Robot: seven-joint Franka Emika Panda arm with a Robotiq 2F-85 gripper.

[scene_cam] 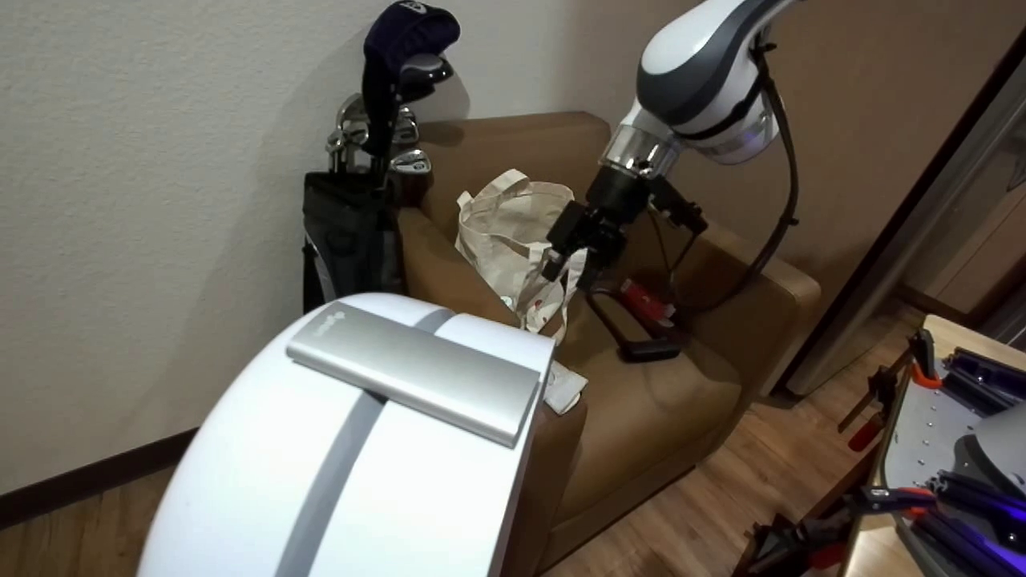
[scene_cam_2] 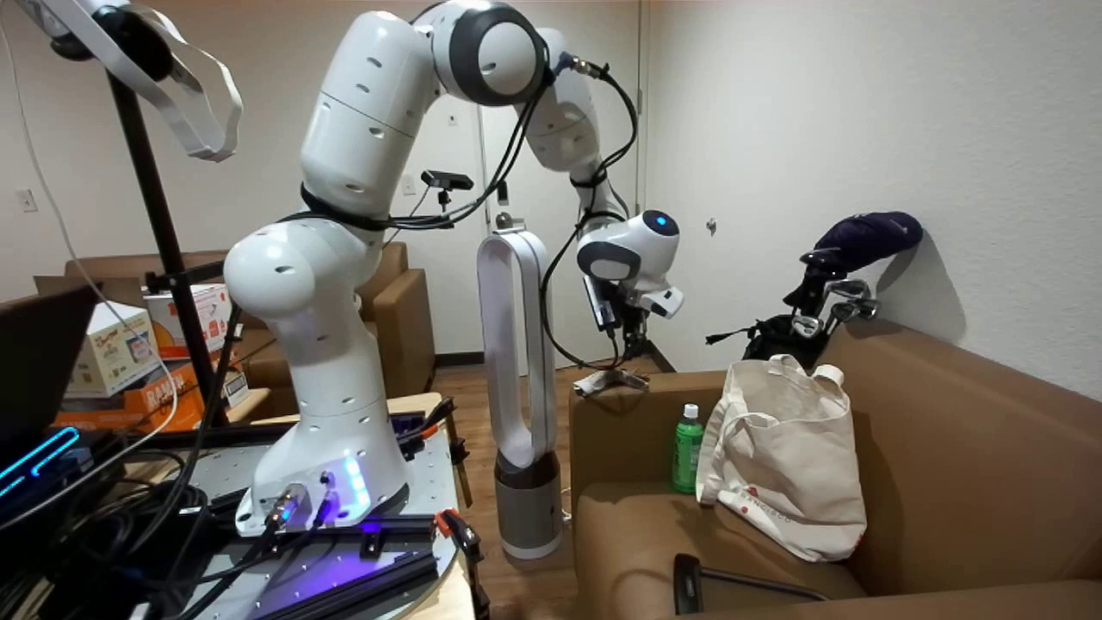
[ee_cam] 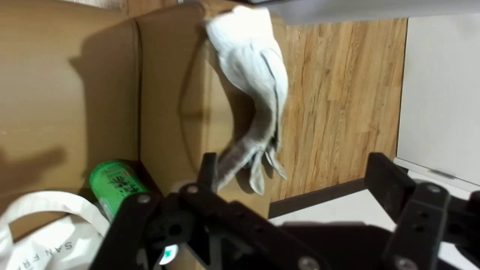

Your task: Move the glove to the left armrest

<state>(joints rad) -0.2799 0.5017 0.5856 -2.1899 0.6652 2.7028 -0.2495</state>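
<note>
The grey-white glove (ee_cam: pixel 258 75) lies along the top of a brown armrest (ee_cam: pixel 221 123), with its finger end hanging toward the floor side. It shows on that armrest (scene_cam_2: pixel 671 383) in an exterior view (scene_cam_2: pixel 607 381); in an exterior view only part of it (scene_cam: pixel 563 389) shows past the white fan. My gripper (ee_cam: pixel 294 167) is open with nothing between its fingers. It hovers above the armrest near the glove's finger end, its left finger overlapping a glove finger in the wrist view. The gripper shows in both exterior views (scene_cam: pixel 571 271) (scene_cam_2: pixel 635 344). The opposite armrest (scene_cam: pixel 769 272) holds nothing visible.
A cream tote bag (scene_cam_2: pixel 783 456) and a green bottle (scene_cam_2: pixel 687 452) stand on the seat beside the armrest. A black handle (scene_cam_2: pixel 689 585) and a red item (scene_cam: pixel 648 303) lie on the seat. A tall white fan (scene_cam_2: pixel 516 344) stands beside the armrest. Golf clubs (scene_cam_2: pixel 826 301) stand behind.
</note>
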